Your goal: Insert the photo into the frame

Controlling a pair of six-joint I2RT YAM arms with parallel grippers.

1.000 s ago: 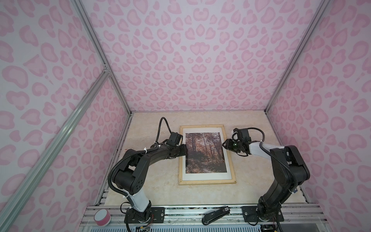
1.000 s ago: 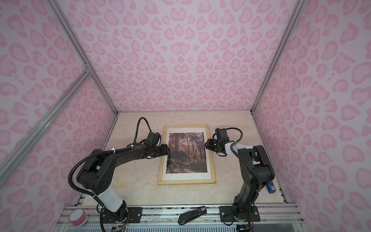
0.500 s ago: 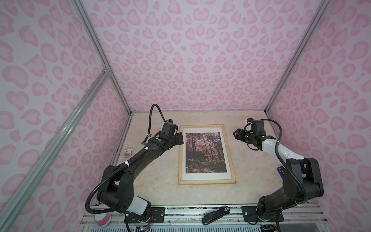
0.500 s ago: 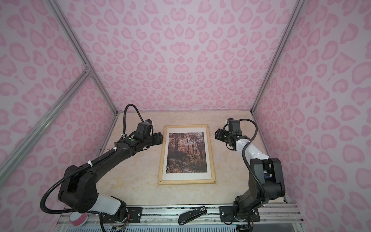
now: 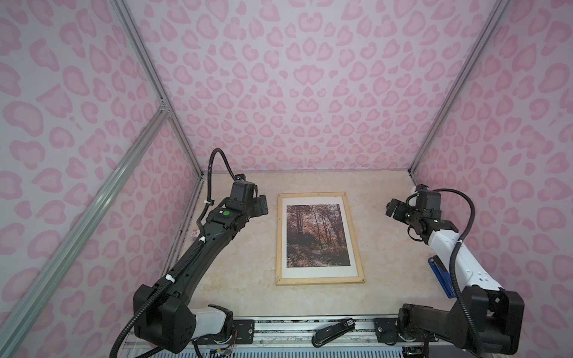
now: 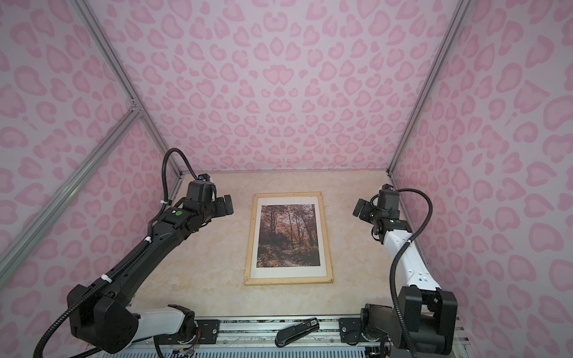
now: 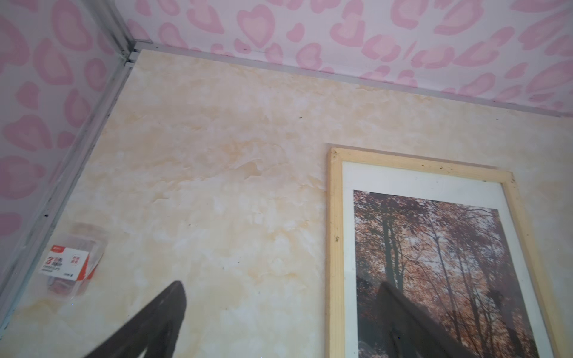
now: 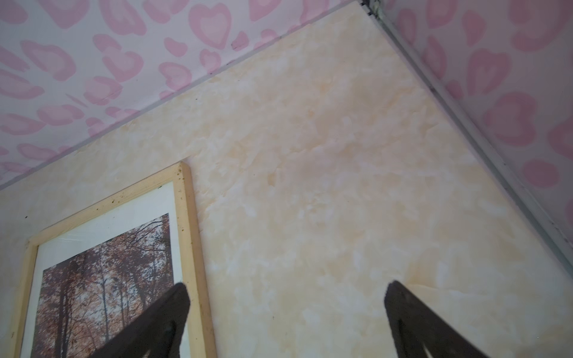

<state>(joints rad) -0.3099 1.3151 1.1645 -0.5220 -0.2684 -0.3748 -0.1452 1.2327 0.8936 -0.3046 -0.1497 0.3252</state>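
The photo [image 5: 317, 235], an autumn forest path in brown and orange, lies face up and flat inside the frame [image 5: 279, 238] at the middle of the table [image 5: 235, 263], a white border [image 5: 322, 270] showing all round it. The task appears done or nearly so. The left gripper [image 5: 263, 207] hangs beside the frame's far left corner and the right gripper [image 5: 393, 210] well off to the other side. Both have their fingers [image 8: 161, 316] spread wide and hold nothing. The print looks thin and light, likely to bend or crease if pinched hard, and lying flush it offers little edge to grasp. The slim pale-wood frame looks stiff but light, best taken by its two long sides, and liable to slide on the smooth surface. The tabletop is marbled cream, boxed in by pink heart-patterned walls [image 5: 310, 93] on aluminium rails. A small clear packet [image 7: 73, 257] rests by the left wall, and a black stapler [image 5: 333, 331] sits on the front rail.
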